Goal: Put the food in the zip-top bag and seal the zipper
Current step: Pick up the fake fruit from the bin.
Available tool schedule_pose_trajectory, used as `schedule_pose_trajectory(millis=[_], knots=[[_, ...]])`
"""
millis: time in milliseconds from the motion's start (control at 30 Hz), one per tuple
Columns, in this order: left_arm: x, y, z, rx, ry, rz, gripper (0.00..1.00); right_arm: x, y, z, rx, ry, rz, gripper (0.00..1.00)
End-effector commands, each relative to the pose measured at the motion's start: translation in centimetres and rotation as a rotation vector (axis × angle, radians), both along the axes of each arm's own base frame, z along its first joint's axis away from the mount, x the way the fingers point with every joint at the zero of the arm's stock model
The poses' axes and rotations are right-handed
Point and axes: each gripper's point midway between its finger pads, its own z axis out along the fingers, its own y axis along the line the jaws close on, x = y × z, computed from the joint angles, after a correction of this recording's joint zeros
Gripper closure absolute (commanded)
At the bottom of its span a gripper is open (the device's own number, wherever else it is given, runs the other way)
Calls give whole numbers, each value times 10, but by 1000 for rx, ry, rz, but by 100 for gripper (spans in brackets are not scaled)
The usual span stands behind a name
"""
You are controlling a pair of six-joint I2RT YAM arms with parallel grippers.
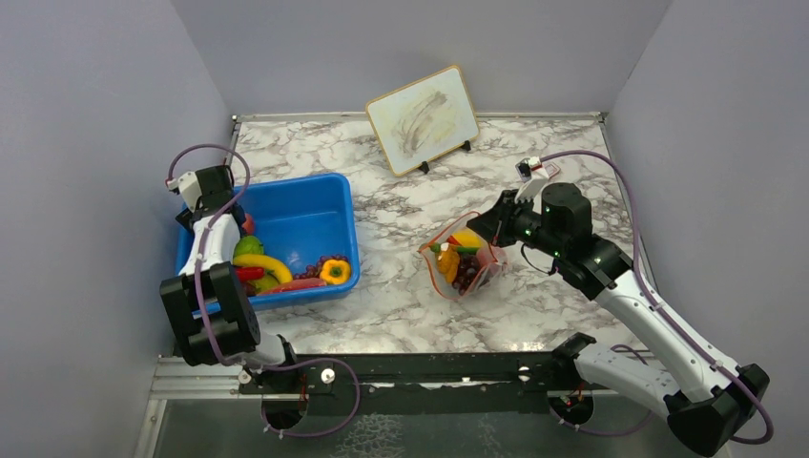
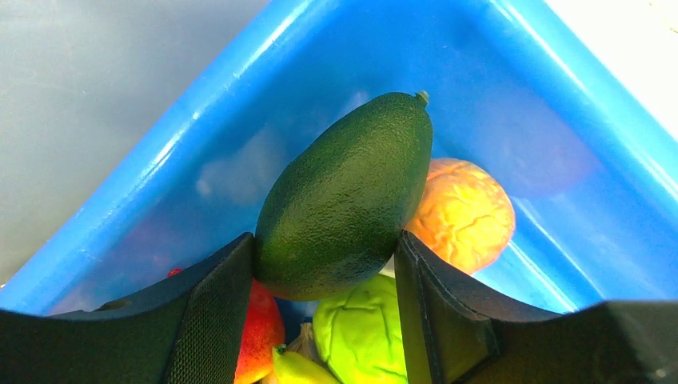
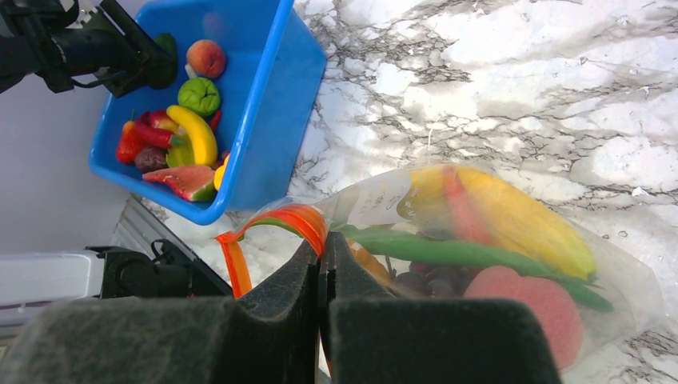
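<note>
My left gripper [image 2: 324, 248] is inside the blue bin [image 2: 560, 104] and shut on a dark green toy avocado [image 2: 344, 192]. A peach piece [image 2: 464, 212], a light green piece [image 2: 364, 328] and a red piece [image 2: 260, 332] lie under it. In the top view the left gripper [image 1: 240, 234] is at the bin's left end. My right gripper [image 3: 322, 248] is shut on the zip-top bag's orange-red zipper [image 3: 296, 218]. It holds the mouth up. The clear zip-top bag [image 3: 624, 272] holds a banana, a green pod, grapes and a red piece. The bag [image 1: 463, 260] lies at the table's centre right.
The blue bin [image 1: 315, 196] at the left holds a banana [image 1: 262, 264], a yellow pepper [image 1: 335, 272], grapes and red pieces. A framed board [image 1: 423, 119] stands at the back. Grey walls close in both sides.
</note>
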Motion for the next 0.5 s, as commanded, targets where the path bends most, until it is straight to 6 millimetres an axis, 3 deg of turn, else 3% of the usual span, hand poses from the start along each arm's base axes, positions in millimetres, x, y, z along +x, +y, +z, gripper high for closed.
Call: schedule_pose_trajectory(millis=[0, 167, 300, 467], knots=[[1, -15, 11, -47, -57, -44, 56, 6, 5, 29, 50, -87, 9, 99], [1, -35, 8, -125, -106, -82, 57, 6, 5, 25, 51, -83, 3, 99], [0, -47, 16, -149, -140, -117, 57, 8, 5, 23, 47, -81, 3, 99], [1, -76, 29, -241, -213, -205, 57, 5, 9, 12, 58, -52, 17, 99]])
